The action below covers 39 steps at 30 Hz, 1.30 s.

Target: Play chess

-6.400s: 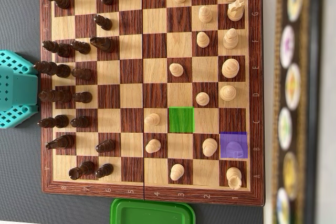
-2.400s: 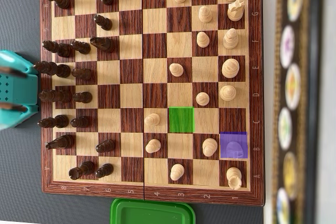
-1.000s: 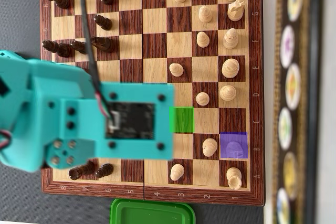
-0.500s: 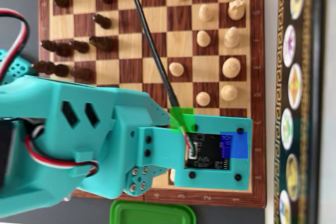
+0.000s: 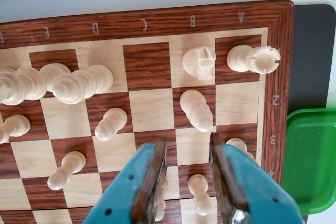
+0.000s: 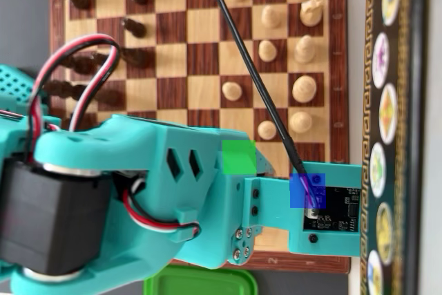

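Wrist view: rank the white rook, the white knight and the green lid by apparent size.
1. Green lid, clearly largest, though cut off by the frame.
2. and 3. White rook and white knight look about alike; I won't rank them.

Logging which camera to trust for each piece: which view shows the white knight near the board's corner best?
The wrist view: the white knight stands unobstructed on its square beside the white rook, beyond the open fingers. In the overhead view the arm covers that corner of the chessboard, so the knight is hidden.
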{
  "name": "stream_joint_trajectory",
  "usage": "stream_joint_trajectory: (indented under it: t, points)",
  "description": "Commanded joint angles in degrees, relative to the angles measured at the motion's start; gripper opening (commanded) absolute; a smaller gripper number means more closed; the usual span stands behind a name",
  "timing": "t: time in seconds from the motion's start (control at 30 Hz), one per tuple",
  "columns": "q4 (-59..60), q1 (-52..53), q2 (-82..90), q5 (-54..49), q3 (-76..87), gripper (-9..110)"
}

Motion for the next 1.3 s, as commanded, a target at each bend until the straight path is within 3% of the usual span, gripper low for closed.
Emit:
stream_joint_trajectory:
  t: [0.0,1.27]
  points:
    - [-0.3,1.4,-0.4,-0.3,-4.0,13]
    - [-4.4,2.2,-11.3,-2.9,-13.1,13]
